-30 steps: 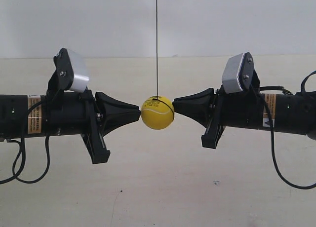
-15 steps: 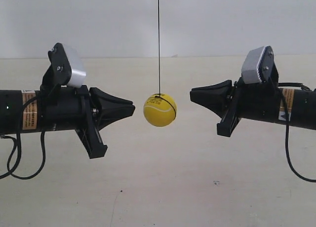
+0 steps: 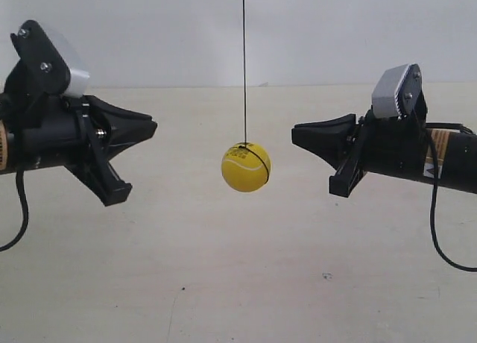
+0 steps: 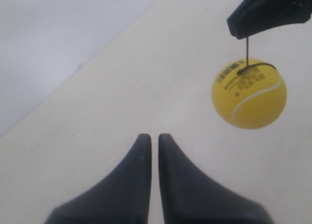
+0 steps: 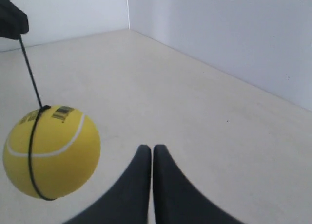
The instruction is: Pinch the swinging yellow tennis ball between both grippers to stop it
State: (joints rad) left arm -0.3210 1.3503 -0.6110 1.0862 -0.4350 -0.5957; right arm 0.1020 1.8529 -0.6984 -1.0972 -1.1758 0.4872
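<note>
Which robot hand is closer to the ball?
The hand at the exterior view's right; a small gap separates it from the yellow ball, unlike the other hand.

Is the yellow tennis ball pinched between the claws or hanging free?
Hanging free: the fuzzy yellow tennis ball dangles on its thin dark string, clear of the black pointed left claw and right claw.

Bright, even, diffuse light, hardly any shadows; wrist views soft, perhaps defocused up close.
</note>
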